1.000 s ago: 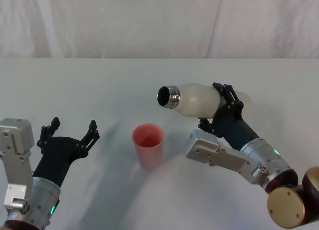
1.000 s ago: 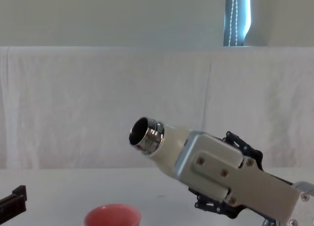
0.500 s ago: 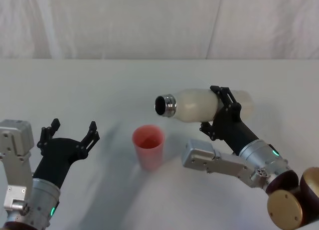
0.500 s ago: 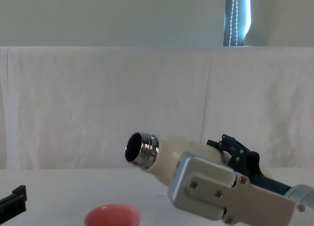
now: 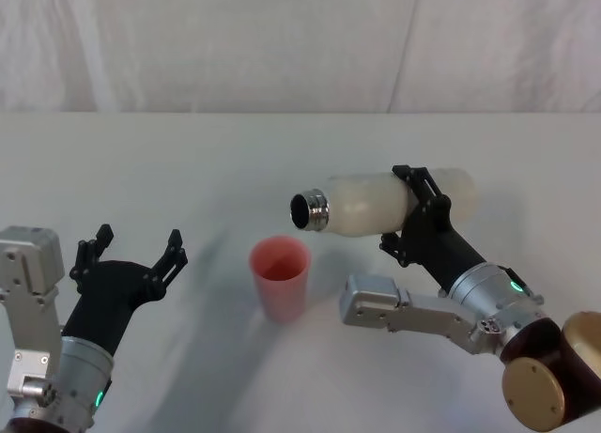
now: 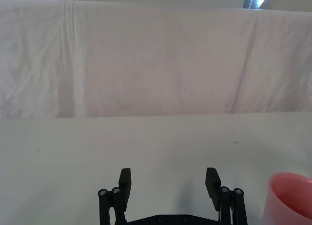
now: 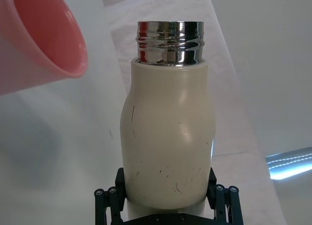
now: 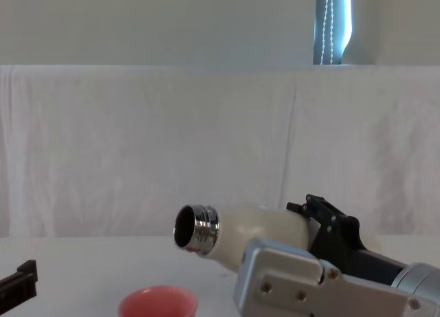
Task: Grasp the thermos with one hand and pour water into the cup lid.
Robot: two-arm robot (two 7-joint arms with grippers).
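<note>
The cream-white thermos (image 5: 376,203) hangs in the air, lying nearly level, its silver neck (image 5: 310,210) pointing left just above and right of the pink cup lid (image 5: 279,273). My right gripper (image 5: 418,212) holds it around its body; the right wrist view has the thermos (image 7: 168,137) between the fingers and the cup lid's rim (image 7: 46,39) close to the neck. From the chest, the thermos's open mouth (image 8: 196,230) sits above the cup lid (image 8: 158,302). No water is seen leaving it. My left gripper (image 5: 131,255) rests open on the left, empty, also seen as left gripper (image 6: 169,183).
A white table (image 5: 188,161) runs back to a white cloth backdrop (image 5: 300,38). The cup lid (image 6: 290,195) stands to the right of my left gripper.
My right gripper has lowered and tipped the thermos further, so its neck has dropped closer to the cup lid. The left arm has stayed put.
</note>
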